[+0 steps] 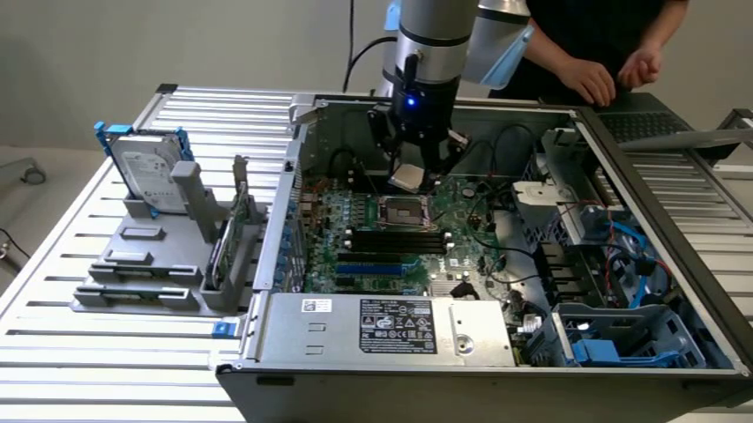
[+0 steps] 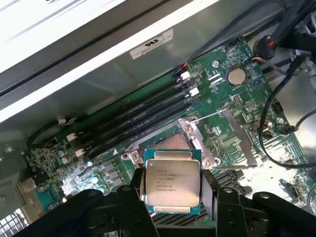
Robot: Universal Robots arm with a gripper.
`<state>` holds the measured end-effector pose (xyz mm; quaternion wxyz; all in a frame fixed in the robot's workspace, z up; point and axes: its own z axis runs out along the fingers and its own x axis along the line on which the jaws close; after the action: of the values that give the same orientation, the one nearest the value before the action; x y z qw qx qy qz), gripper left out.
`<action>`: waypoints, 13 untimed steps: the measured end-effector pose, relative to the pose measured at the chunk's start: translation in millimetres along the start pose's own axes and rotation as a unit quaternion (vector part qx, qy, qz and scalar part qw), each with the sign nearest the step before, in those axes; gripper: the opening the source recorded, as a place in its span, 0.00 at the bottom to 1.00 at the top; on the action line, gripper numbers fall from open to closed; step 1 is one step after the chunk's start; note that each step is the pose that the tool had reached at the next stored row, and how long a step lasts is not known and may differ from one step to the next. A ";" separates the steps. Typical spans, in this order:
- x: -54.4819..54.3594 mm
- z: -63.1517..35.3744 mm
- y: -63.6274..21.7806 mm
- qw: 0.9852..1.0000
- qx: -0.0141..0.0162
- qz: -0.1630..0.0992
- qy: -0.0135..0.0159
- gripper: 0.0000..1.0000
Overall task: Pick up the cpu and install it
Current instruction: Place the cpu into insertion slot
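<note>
Your gripper (image 2: 172, 196): jaws clamped on cpu (image 2: 172, 181), held just above open socket (image 2: 183, 141); socket sits on motherboard (image 1: 471, 256) inside computer case (image 1: 471, 392).

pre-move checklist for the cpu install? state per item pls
1. cpu gripped by pincer: ok, fingers on two opposite edges.
2. socket open: ok, load plate swung aside.
3. cpu above the socket, not seated: ok, it hangs over the board.
4. cpu square to the socket: cannot tell.
5. Socket contacts clean: cannot tell, the cpu partly covers them.
6. Person's hands outside the case: ok, beyond its far wall.
</note>
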<state>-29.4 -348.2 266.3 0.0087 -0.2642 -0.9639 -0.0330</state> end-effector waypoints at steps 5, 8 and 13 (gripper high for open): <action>0.0 0.0 0.0 0.999 -0.001 0.036 -0.002 0.55; 0.0 0.0 0.0 0.998 -0.002 0.059 -0.003 0.55; 0.0 0.1 -0.1 0.995 -0.003 0.097 -0.006 0.55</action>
<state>-29.5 -348.2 266.2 0.0055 -0.3571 -0.9334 -0.0336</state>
